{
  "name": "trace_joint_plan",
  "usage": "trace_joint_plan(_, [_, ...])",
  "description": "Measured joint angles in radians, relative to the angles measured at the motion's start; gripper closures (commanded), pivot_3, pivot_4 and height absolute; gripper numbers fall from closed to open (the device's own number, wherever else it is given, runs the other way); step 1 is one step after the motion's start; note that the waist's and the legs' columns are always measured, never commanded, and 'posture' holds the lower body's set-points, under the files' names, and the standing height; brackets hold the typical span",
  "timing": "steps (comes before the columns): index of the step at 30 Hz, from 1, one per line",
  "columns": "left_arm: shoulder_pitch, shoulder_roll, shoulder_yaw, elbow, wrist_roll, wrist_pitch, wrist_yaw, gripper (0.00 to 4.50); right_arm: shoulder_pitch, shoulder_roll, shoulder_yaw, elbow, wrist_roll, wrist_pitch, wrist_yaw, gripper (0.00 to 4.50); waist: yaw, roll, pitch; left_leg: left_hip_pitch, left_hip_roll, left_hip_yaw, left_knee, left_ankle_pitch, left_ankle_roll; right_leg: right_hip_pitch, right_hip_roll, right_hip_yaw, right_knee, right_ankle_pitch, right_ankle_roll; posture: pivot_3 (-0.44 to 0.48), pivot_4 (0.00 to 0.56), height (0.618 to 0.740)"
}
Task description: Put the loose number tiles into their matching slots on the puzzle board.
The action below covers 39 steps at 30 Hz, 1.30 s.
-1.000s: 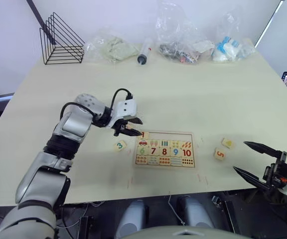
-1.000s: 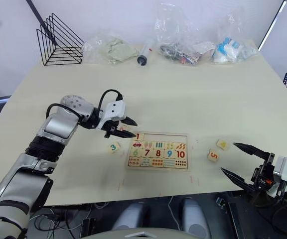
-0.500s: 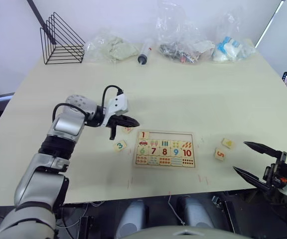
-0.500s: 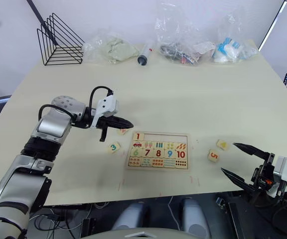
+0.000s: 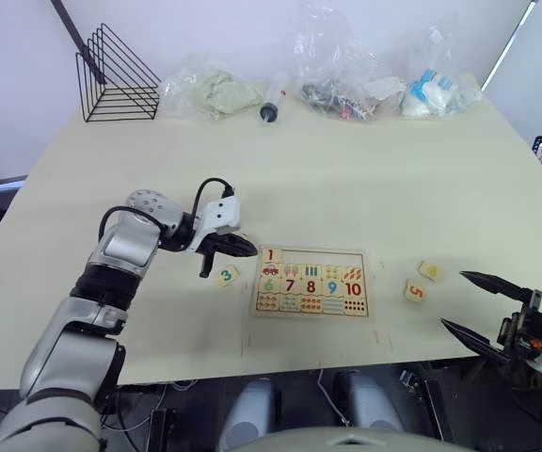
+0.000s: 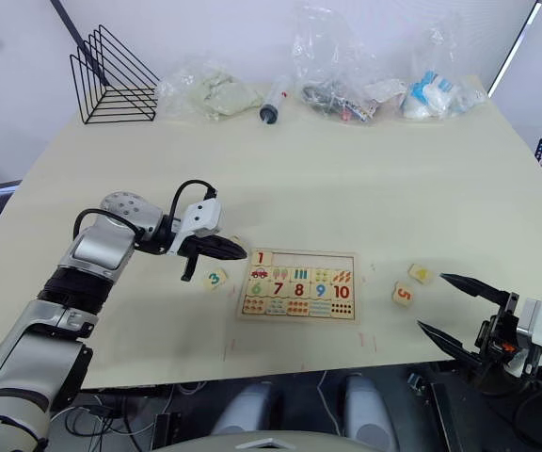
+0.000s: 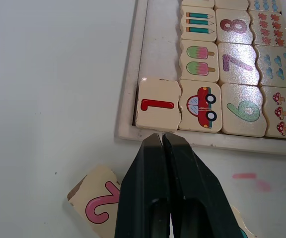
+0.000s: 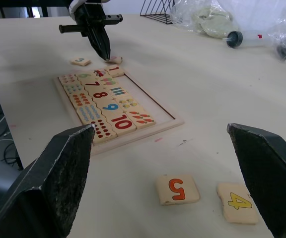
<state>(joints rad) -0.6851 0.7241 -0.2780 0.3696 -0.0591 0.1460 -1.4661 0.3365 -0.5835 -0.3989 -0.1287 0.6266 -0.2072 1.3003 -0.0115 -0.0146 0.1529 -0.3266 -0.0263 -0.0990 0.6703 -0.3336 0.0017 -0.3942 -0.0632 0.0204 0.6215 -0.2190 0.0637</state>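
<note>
The left gripper (image 7: 161, 136), clenched and empty, has backed off the puzzle board (image 5: 310, 282), leaving tile 1 (image 7: 157, 103) seated in its corner slot. Tiles 2 (image 7: 98, 203) and 3 (image 5: 225, 276) lie loose just beside it; 5 (image 8: 178, 189) and 4 (image 8: 238, 202) wait near the spread-open right gripper (image 5: 470, 303).

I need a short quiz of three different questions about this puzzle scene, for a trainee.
1. True or false: tile 1 already sits in the board.
2. Which tile lies nearest the left claw? A) 2 B) 4 C) 5
3. Fill in: the right claw is ____ (open/shut).

Key: 1 true. 2 A: tile 2 lies beside its closed fingers. 3 open, holding nothing; tiles 5 and 4 lie before it.
</note>
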Motion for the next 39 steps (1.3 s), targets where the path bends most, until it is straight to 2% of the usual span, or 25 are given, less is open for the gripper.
trace_joint_plan(39, [-0.013,-0.055,-0.008,0.072,0.048,-0.065,0.007,4.41,0.001,0.000,0.000,0.012,0.000,-0.015,-0.018,0.00,0.000,0.000,0.000,0.000,0.000,0.000,0.000,0.000,0.000,0.000,0.000,0.000,0.000,0.000,0.000,0.000,0.150,0.740])
